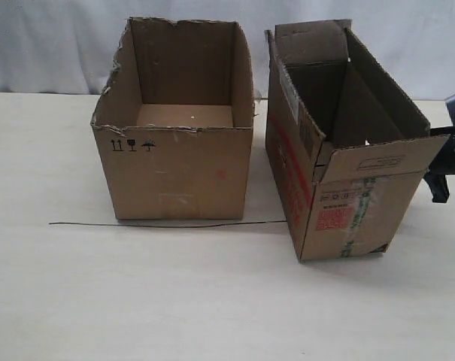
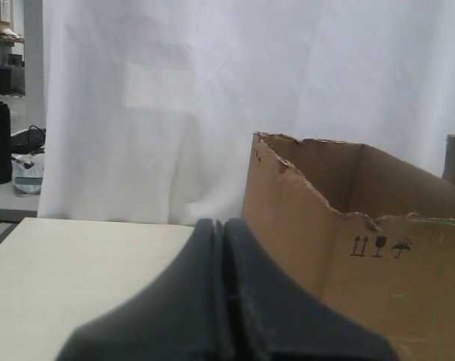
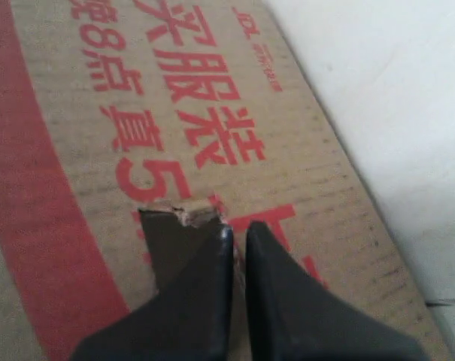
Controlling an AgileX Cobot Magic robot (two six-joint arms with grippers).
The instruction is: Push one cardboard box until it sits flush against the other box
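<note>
The cardboard box (image 1: 340, 180), narrow with raised flaps, a red stripe and a red label on its end, stands at the right, slightly askew. The other box (image 1: 178, 162), wide with a torn rim and black symbols, sits to its left; a narrow gap separates them. My right gripper (image 3: 238, 229) is shut and empty, its tips at the cardboard box's (image 3: 212, 150) red-printed long side beside a small torn hole. In the exterior view it (image 1: 439, 184) shows just behind that box's right side. My left gripper (image 2: 221, 223) is shut and empty, short of the other box (image 2: 362, 256).
A thin dark wire (image 1: 167, 224) lies on the pale table (image 1: 137, 301) along the wide box's front. A white curtain (image 1: 54, 45) hangs behind the table. Past the table's left edge, a desk with clutter (image 2: 16, 158) shows in the left wrist view.
</note>
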